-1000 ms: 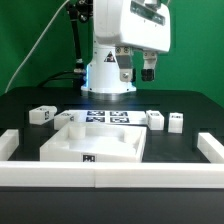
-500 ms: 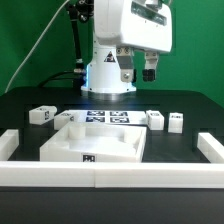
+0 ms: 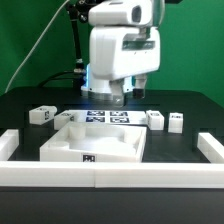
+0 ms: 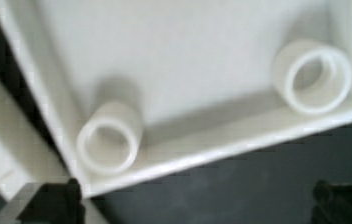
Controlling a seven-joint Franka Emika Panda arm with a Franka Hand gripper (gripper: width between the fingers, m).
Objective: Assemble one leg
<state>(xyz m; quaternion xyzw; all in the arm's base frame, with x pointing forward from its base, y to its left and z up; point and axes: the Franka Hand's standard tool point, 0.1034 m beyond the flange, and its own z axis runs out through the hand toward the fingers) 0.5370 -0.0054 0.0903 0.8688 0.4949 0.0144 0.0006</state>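
Note:
Several stubby white legs with black-and-white tags stand on the black table: one at the exterior view's left [image 3: 42,114], one by the panel's far left corner [image 3: 68,119], and two at the right [image 3: 155,119] [image 3: 176,122]. The large flat white square panel [image 3: 95,146] lies in the middle. In the wrist view the panel [image 4: 191,70] shows two round sockets [image 4: 107,143] [image 4: 311,78]. My gripper [image 3: 120,97] hangs over the panel's right edge. In the wrist view the gripper [image 4: 194,205] is open and empty, with dark fingers [image 4: 48,205] wide apart. It touches no leg.
The marker board [image 3: 100,117] lies flat behind the panel. A low white rail [image 3: 110,176] runs along the table's front, with raised white ends at the left [image 3: 8,143] and right [image 3: 208,148]. The robot's base [image 3: 108,85] stands behind.
The wrist has swung round and the arm's head now sits lower and more to the exterior view's left. The legs and panel have not moved.

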